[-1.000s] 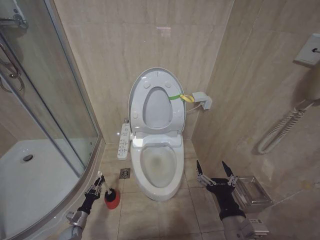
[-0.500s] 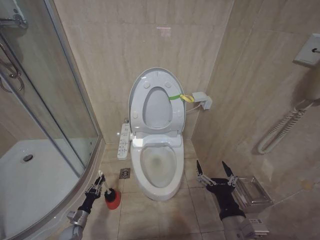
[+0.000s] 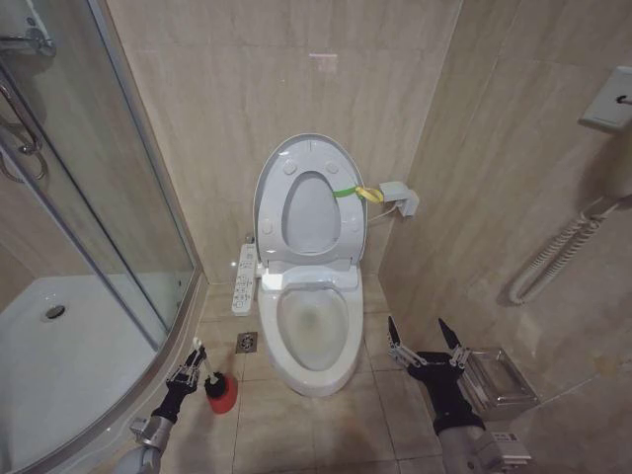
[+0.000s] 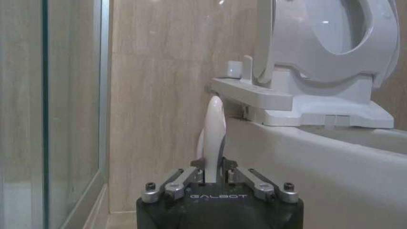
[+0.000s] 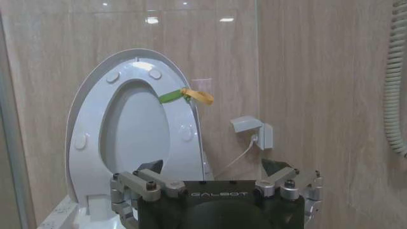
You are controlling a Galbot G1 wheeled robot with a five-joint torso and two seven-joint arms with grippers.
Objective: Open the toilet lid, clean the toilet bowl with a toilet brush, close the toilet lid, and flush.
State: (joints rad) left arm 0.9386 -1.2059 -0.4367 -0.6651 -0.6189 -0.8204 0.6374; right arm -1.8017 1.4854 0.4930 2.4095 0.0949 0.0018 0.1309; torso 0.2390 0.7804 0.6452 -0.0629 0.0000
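Left gripper point(image 3: 189, 373) low on the floor beside the shower glass, clamped on the white handle of the toilet brush point(image 3: 201, 361); bristle head seated in the red holder cup point(image 3: 221, 393). Right gripper point(image 3: 427, 346) idle to the right of the toilet bowl point(image 3: 314, 331), fingers spread apart, nothing held. Toilet lid point(image 3: 269, 188) raised against the wall, yellow-green strap point(image 3: 357, 192) at its edge, seat up with it. Bowl open, button panel point(image 3: 243, 279) at its left side.

Left wrist view: handle tip point(image 4: 214, 124) upright between closed fingers point(image 4: 190, 175), bowl wall just beside.

Right wrist view: fingers point(image 5: 147, 182) wide apart, lid point(image 5: 89, 119) and strap point(image 5: 188, 94) ahead.

Risks, judged: holder cup lifting along with brush head and tipping; slim handle pivoting in grip; brush striking bowl rim or button panel on swing over.
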